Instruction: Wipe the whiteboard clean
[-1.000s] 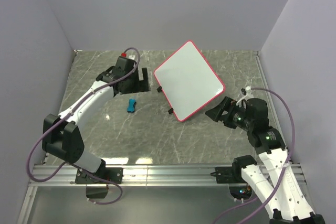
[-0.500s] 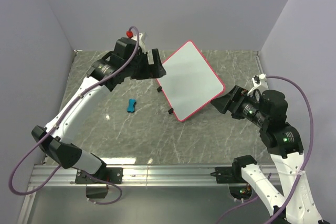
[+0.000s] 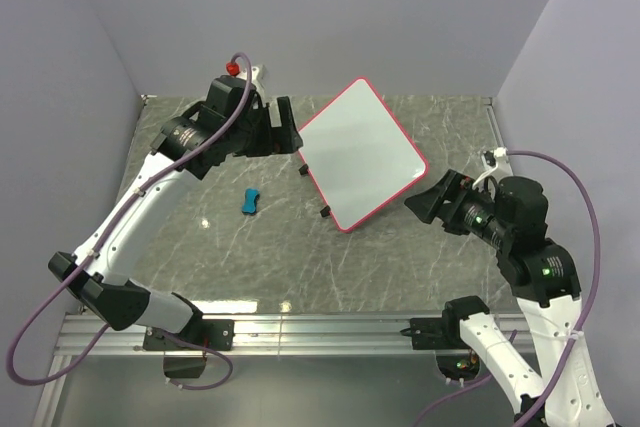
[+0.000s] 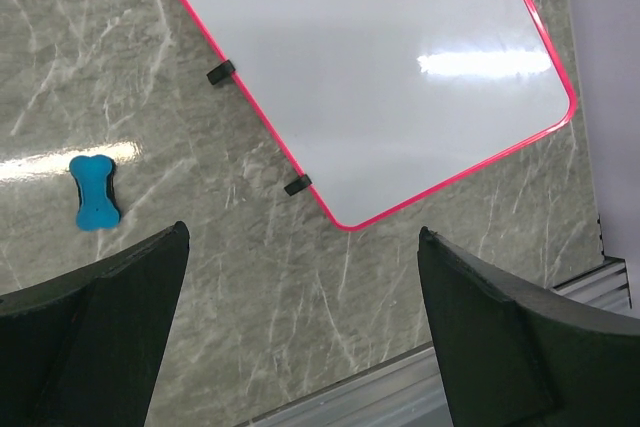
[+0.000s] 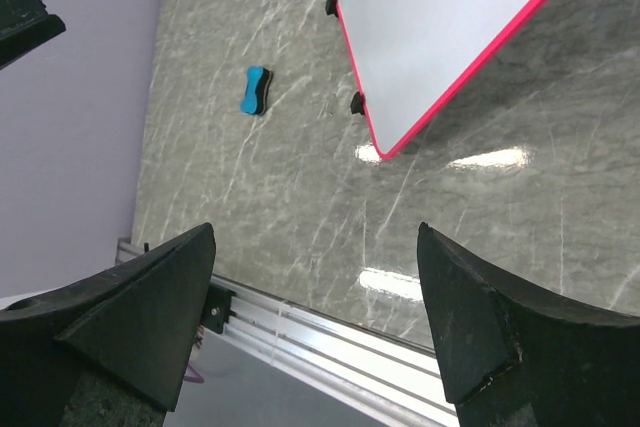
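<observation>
Nearest me a metal rail (image 3: 320, 325) runs along the table's front edge, with both arm bases bolted to it. The table (image 3: 260, 257) is grey-green marbled stone, shiny under the lights.

The right arm reaches up from the near right. The right gripper (image 3: 428, 197) hangs in the air just off the near-right edge of the whiteboard (image 3: 358, 152), pointing left towards it. Its jaws are spread wide with nothing between them; the right wrist view shows only bare table between the two dark fingers (image 5: 150, 317).

A little farther in, left of centre, the small blue eraser (image 3: 250, 200) lies flat on the table by itself, well apart from both grippers and near the board's left edge without touching it.

The whiteboard sits right of centre towards the far side, turned so its corners point near and far. Its face is plain white inside a thin pink-red frame, and two small black feet (image 3: 324, 212) stick out along its near-left edge.

Farthest back, the left arm arches up and over from the near left. The left gripper (image 3: 290, 127) is raised beside the board's far-left corner, jaws fully spread and holding nothing. The left wrist view looks down on the board (image 4: 380, 77) and the eraser (image 4: 95, 190).
</observation>
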Tool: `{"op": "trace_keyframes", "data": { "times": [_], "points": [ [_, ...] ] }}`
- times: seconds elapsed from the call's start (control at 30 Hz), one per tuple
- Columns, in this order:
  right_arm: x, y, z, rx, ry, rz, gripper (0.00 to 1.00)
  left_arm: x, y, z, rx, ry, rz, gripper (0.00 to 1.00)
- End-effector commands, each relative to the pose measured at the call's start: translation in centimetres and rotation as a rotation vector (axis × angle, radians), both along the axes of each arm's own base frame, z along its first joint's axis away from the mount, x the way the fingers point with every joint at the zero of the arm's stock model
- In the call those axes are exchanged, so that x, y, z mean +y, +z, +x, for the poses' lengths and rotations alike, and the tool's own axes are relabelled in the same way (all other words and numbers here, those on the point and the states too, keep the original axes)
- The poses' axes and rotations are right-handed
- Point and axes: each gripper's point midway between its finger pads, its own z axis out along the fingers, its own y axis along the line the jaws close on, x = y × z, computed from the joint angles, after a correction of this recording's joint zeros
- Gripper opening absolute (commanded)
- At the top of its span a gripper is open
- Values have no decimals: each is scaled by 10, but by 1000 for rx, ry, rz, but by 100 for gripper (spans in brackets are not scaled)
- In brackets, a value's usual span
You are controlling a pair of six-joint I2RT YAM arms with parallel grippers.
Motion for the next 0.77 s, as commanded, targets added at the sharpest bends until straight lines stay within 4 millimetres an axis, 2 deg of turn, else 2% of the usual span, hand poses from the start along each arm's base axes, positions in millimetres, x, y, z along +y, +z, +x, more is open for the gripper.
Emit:
{"op": "trace_keyframes", "data": {
  "times": [0.0, 0.43, 0.73],
  "points": [
    [-4, 14, -3, -51, -6, -17, 88, 8, 22, -6, -51, 21, -16, 99],
    [-5, 11, -5, -48, -15, -14, 88, 15, 19, -7, -55, 34, 10, 100],
    [-6, 8, -5, -44, -22, -11, 88, 26, 27, -2, -99, 81, 37, 100]
  ]
}}
